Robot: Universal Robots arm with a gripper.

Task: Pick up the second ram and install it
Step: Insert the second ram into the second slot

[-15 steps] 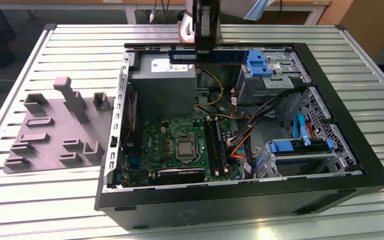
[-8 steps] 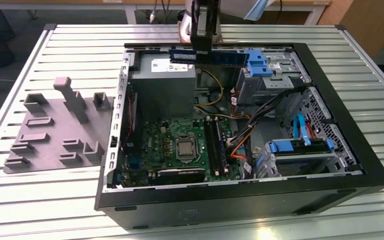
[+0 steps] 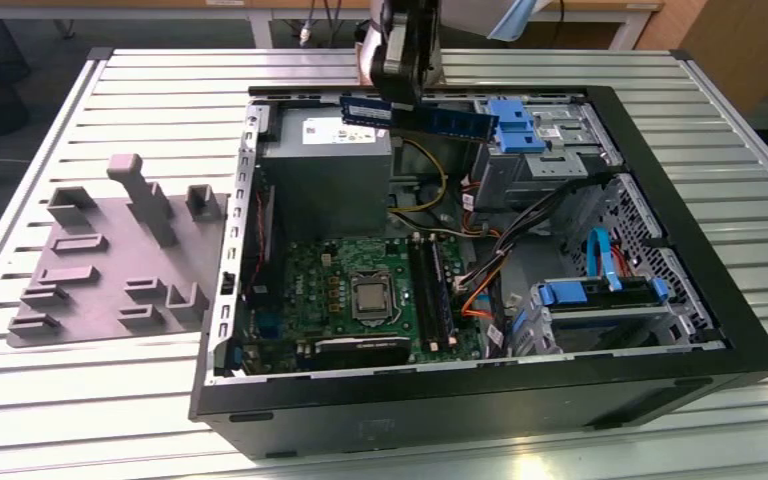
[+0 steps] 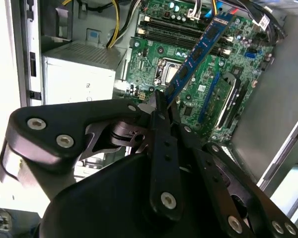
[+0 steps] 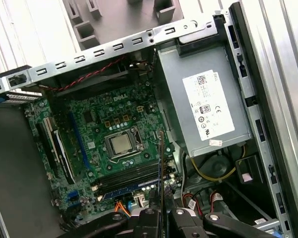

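Above the slatted worktop, the fingers of the gripper pinch the second ram over the motherboard of the open case, and I think it needs exact alignment with a free memory slot.

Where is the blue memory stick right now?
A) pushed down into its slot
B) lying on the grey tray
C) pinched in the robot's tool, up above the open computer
C: the tool grips the memory stick in the air over the green board.
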